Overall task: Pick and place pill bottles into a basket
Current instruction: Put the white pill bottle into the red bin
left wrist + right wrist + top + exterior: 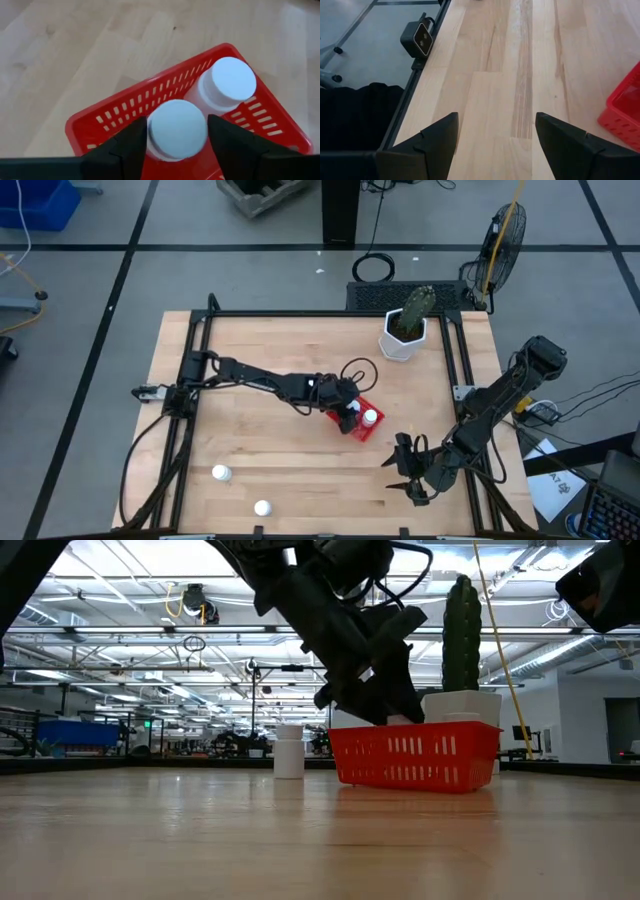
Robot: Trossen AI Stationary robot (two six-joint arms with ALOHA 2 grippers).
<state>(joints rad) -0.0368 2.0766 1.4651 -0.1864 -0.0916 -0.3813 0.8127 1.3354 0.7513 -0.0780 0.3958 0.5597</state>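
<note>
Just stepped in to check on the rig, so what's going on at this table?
The left gripper is over the red basket, its fingers on either side of a pill bottle inside it, beside another bottle already there. Two bottles wait on the table's near edge. The right gripper hovers open and empty over bare table, near the basket.

It is a large industrial lab hall: long ceiling lights (120,610), grey floor (250,275) with dark lines, a standing fan (503,235).
</note>
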